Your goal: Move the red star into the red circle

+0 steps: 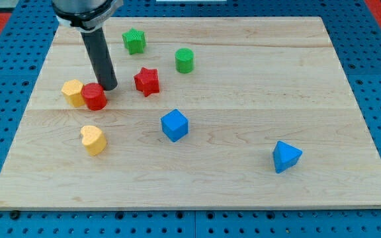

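On the wooden board [243,53], view's upper left, my tip [108,88] sits just behind the red circle [94,96], touching or nearly so; can't tell which from this angle. No gripper on this rig, so nothing to call spread or pinched: it's a bare dark rod [98,56], tip down at table height.

Red star [147,81] lies to the view's right of the tip, near but clearly apart, bare wood between them. It's also right of and slightly above the red circle, so the needed travel is toward the view's left and a touch down.

Judgement: tip is on the wrong side for that push. It stands between star and circle (roughly), so it'd need to go around the star to its right side before shoving left.

Placement notes:
- Yellow block [73,92] (shape looks hexagonal-ish, not sure) is touching or just beside the red circle on its left. It backs the circle, so the circle may not slide far if bumped, but the pair could shift together.
- Yellow heart [93,139] below the circle, apart, not in the path.
- Green star [134,41] and green cylinder [184,60] above, clear of the route.
- Blue cube [174,125] and blue triangular block [286,157] well off to the lower right.

Risk: tip nudging the circle while leaving.
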Controlling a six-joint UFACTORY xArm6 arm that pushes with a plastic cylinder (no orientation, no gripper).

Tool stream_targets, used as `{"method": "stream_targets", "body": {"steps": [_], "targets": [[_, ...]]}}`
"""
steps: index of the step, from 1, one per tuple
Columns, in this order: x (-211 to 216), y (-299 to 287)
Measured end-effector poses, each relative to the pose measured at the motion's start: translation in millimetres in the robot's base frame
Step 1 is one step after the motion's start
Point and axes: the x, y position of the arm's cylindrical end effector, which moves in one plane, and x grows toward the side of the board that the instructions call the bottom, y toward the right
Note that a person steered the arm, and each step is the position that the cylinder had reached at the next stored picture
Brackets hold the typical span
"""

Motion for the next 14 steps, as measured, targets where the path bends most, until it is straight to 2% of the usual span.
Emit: {"method": "stream_targets", "body": {"steps": [1,2,3,4,5,7,8,10,11,12,14], "targets": [[-11,29],[-25,27],[-70,32],[-77,94],[-56,85],[11,30],[-5,65],[4,106],[35,85],[61,25],[83,68]]}}
